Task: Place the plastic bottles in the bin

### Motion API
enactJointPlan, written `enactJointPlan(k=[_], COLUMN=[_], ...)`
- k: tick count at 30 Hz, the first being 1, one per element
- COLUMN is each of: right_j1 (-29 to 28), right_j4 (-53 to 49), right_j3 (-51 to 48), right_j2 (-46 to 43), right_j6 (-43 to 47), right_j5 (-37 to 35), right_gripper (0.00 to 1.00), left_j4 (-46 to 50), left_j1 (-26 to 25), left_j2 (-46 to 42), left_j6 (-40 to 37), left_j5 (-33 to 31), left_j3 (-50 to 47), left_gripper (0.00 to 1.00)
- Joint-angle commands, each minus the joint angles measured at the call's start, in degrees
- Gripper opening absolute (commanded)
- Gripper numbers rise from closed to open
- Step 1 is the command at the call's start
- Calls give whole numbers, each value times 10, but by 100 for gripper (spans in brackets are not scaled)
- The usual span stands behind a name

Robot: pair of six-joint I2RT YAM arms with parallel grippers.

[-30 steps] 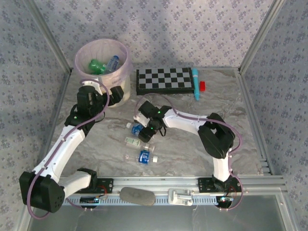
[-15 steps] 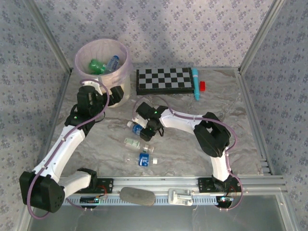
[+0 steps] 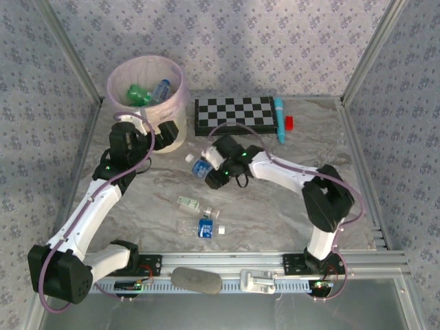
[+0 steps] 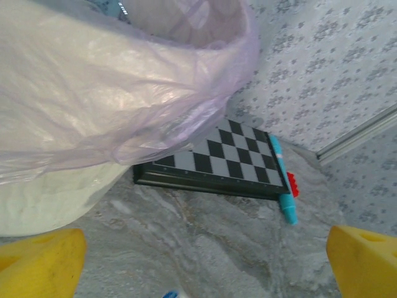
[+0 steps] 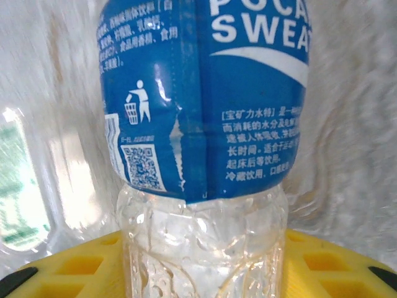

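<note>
1. Back left: bin [image 3: 144,67], with a green bottle [image 3: 137,93] and a binned blue-labelled bottle [image 3: 161,88] inside.
2. Just beside its front wall: left pincer [image 3: 167,132], spread wide, empty.
3. Lying loose on the counter [image 3: 275,206]: clear bottle [image 3: 188,202] and, nearer, a flat blue-labelled bottle [image 3: 203,228].
4. Mid-counter: right pincer [image 3: 210,172], pinching the held bottle [image 3: 199,166] by its clear part.
5. Back right: checkerboard [image 3: 236,115], teal marker [image 3: 280,118], red block [image 3: 289,123].
</note>
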State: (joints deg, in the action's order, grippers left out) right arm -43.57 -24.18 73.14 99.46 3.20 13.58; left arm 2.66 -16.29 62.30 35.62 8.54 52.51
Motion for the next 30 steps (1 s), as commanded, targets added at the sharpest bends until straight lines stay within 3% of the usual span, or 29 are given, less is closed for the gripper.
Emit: enactJointPlan(k=[1, 11, 24, 27, 30], right_j1=[26, 65, 62, 62, 62], right_j4=[85, 236, 324, 330, 330], right_j3=[-28, -101, -142, -142, -142], right_j2=[-44, -111, -132, -132, -131], right_j6=[-63, -159, -195, -195, -195], right_j5=[68, 111, 140, 142, 142], right_gripper=[42, 41, 41, 41, 41], left_j4=[-53, -104, -139, -141, -145], left_j1=[-14, -118, -152, -154, -154], left_j2=[7, 75, 146, 154, 157], left_j6=[43, 93, 125, 125, 125], left_j5=[41, 50, 71, 74, 77], left_j3=[-10, -6, 0, 4, 2], left_gripper=[99, 99, 97, 92, 78])
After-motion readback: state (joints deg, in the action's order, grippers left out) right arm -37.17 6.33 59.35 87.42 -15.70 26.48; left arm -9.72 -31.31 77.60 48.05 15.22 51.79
